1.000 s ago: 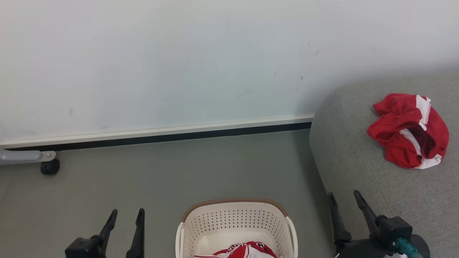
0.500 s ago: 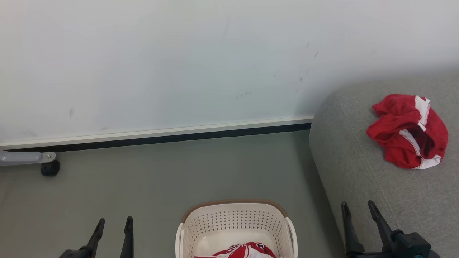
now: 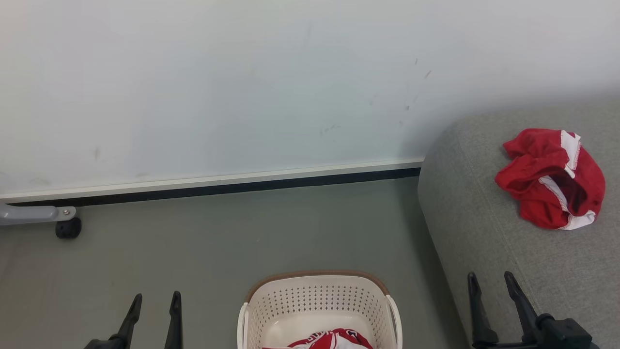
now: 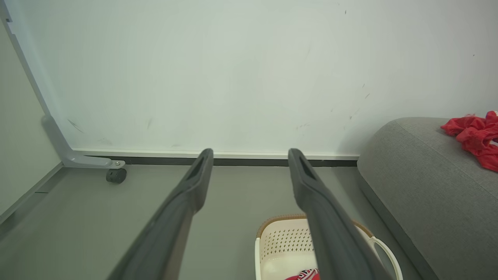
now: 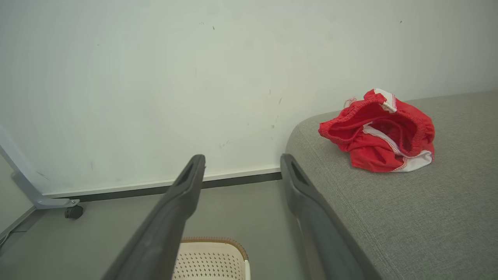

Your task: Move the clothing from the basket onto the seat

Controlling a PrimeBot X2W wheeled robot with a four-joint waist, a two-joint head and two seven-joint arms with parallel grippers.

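Red shorts (image 3: 552,177) with white trim lie crumpled on the grey seat (image 3: 489,228) at the right, also seen as shorts (image 5: 379,132) on the seat (image 5: 408,217) and shorts (image 4: 472,138). The cream basket (image 3: 317,300) with a brown rim stands on the floor at bottom centre, a red and white jersey (image 3: 329,340) lying in its bottom. My left gripper (image 3: 155,300) is open to the left of the basket, nothing between its fingers (image 4: 194,182). My right gripper (image 3: 489,281) is open by the seat's front edge, empty, with fingers (image 5: 186,182) spread.
A white wall with a dark baseboard (image 3: 218,186) closes the far side. A grey frame leg with a black caster (image 3: 68,228) stands at the left by the wall. Grey floor (image 3: 242,232) lies between the basket and the wall.
Both grippers have drawn back toward the bottom of the head view, the right one also shifting right. The clothing, basket and seat have not moved.
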